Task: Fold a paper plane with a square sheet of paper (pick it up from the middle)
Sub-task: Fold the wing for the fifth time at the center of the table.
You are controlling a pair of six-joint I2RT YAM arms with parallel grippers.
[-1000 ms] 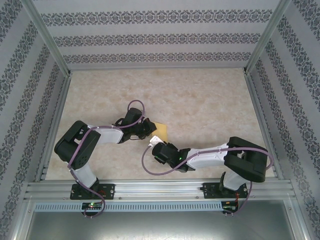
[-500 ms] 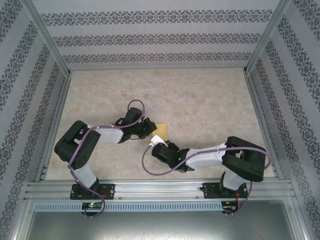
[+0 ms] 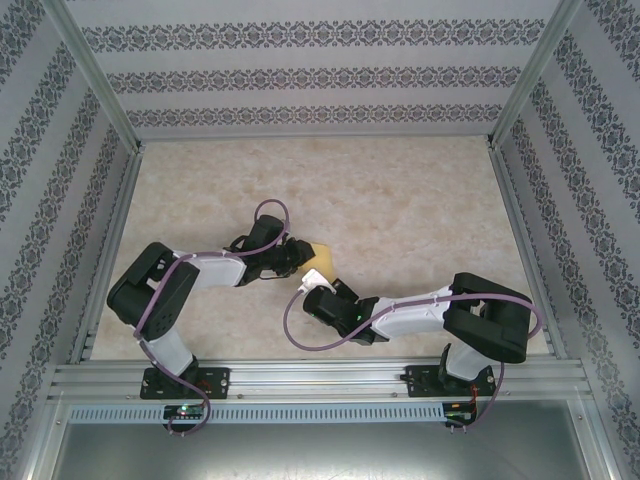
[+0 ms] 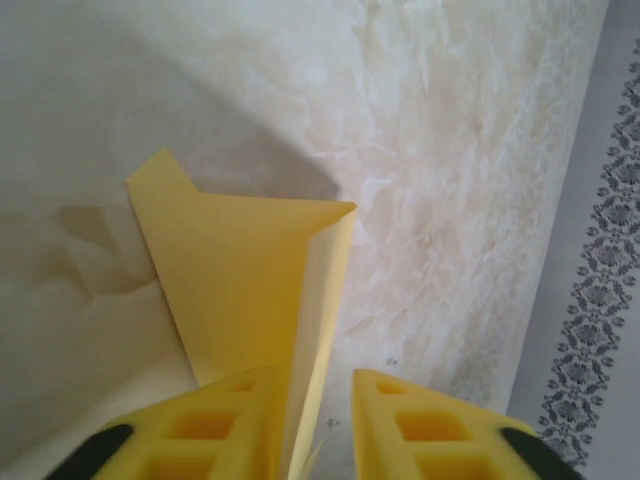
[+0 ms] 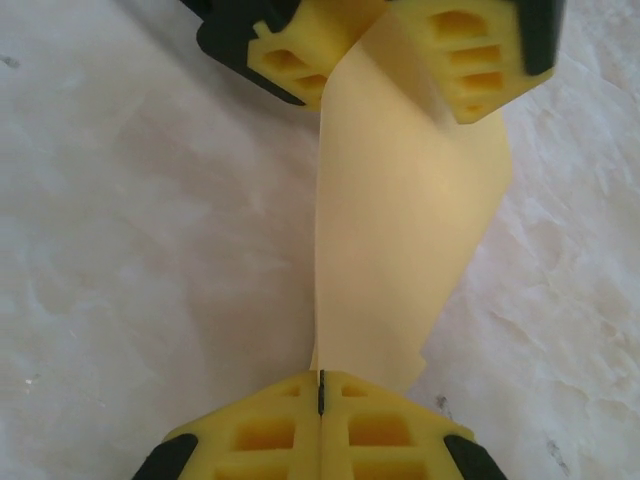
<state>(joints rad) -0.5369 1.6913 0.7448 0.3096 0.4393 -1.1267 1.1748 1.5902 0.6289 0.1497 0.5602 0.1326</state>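
Right gripper [image 5: 320, 392] has clenched on the lower end of the paper [image 5: 400, 230] (centre of the overhead view), its length running up-frame to the left gripper [image 5: 380, 85], whose jaws have parted around it.

A pale marbled tabletop [image 3: 400, 190] is seen, enclosed on three sides by walls [image 3: 320, 75] papered in grey ornamental bands. Aluminium frame rails [image 3: 320, 378] are mounted along its near edge.
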